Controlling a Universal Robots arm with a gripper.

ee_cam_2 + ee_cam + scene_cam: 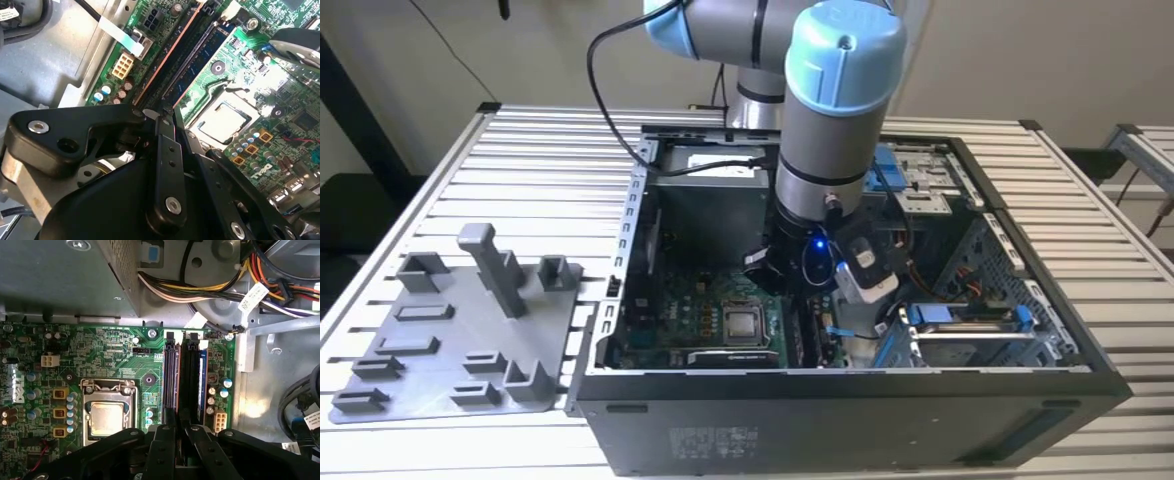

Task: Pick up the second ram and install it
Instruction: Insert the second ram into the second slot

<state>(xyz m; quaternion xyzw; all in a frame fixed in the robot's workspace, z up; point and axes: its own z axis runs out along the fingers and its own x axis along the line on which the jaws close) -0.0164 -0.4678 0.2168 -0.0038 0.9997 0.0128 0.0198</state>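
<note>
The second ram [172, 380] is a thin dark stick seen edge-on, standing along the memory slot line on the green motherboard [115, 355]. It also shows in the second wrist view as a dark strip with a reddish edge [172, 52]. My gripper [181, 432] is over its near end, the two black fingers drawn in to a narrow gap around it. That end of the stick is hidden between the fingertips [170, 150]. In the exterior view the gripper [787, 285] reaches down inside the open computer case [854, 385].
A blue memory slot [202, 380] runs beside the stick. The processor socket [107, 417] lies close by. Bundled cables [200, 285] and a metal box [60, 275] crowd the far end of the slots. A grey fixture plate [454, 340] with upright pegs lies on the table at the exterior view's left.
</note>
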